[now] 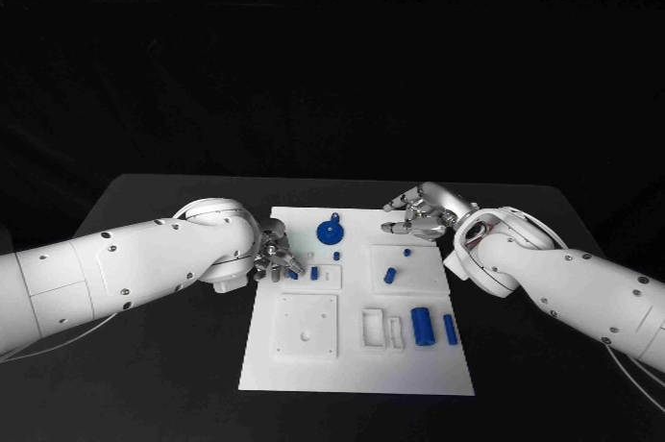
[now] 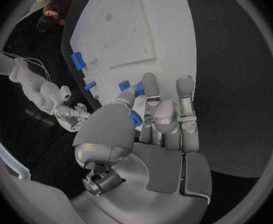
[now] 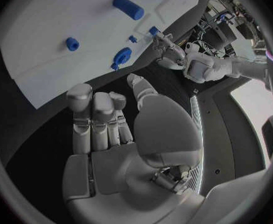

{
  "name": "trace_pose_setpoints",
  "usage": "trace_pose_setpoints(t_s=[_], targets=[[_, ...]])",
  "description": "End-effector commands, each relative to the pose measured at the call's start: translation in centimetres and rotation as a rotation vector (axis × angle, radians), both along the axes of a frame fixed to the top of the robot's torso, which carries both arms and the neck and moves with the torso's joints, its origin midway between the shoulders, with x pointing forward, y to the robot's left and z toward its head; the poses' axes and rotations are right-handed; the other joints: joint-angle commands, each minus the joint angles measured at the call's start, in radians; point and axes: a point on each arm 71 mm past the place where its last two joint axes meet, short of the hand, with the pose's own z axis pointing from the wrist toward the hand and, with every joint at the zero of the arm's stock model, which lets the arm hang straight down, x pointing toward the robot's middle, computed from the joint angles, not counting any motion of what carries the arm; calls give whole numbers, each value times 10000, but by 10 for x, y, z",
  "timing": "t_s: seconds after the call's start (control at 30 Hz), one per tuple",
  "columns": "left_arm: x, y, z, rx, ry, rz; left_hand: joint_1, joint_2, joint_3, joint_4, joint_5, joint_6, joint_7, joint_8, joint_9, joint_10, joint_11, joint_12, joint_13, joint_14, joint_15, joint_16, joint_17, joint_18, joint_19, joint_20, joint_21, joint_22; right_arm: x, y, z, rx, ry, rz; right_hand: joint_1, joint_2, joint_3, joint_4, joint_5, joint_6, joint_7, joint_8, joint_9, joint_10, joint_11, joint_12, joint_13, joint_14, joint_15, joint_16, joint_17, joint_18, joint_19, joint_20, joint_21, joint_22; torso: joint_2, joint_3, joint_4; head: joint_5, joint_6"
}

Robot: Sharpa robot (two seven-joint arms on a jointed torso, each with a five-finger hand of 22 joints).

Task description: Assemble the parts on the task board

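The white task board (image 1: pixel 357 360) lies mid-table. On it are a blue disc (image 1: pixel 330 233), small blue pieces (image 1: pixel 314 272) (image 1: pixel 391 275) and two blue cylinders (image 1: pixel 421 327). My left hand (image 1: pixel 273 255) is at the board's left edge with its fingers (image 2: pixel 150 97) pointing down at a small blue piece (image 2: pixel 139 88). Another blue bit (image 2: pixel 135 118) shows between thumb and fingers; I cannot tell whether it is held. My right hand (image 1: pixel 423 214) hovers at the board's far right corner and holds nothing. The right wrist view shows its palm (image 3: pixel 121 134) near the disc (image 3: pixel 121 58).
A raised square plate with holes (image 1: pixel 305 325) sits on the board's near left, and a white slotted block (image 1: pixel 377 329) stands beside the cylinders. Black table (image 1: pixel 166 384) surrounds the board on all sides.
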Motion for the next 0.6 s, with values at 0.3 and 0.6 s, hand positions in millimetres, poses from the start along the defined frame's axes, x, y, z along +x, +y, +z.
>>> trace_pose_setpoints(t_s=[0.3,0.6], targets=[[-4,-4,-7,-37,278,-72,5,-109,1110,-1003,132,-75,-45,17,25,524,-14,-23,-8,18,8,-26,7,156,-18,47,63,183,-1,1,0,-41,8,107,-66,3,43,-11,11,-33,19,-31,-6,-62,-11,-43,-10,4,-2,-33,-14,39,69,-5,-48,971,0,-2,0,3,1],[-4,-5,-7,-31,329,-98,-189,-280,989,-810,34,-54,-94,33,35,523,-29,-7,-9,15,-14,-27,11,121,-17,14,66,176,0,1,0,-38,5,108,-66,3,43,-11,11,-33,19,-31,-6,-62,-11,-43,-10,4,-2,-33,-14,39,69,-5,-48,971,0,-3,8,-2,-3]])
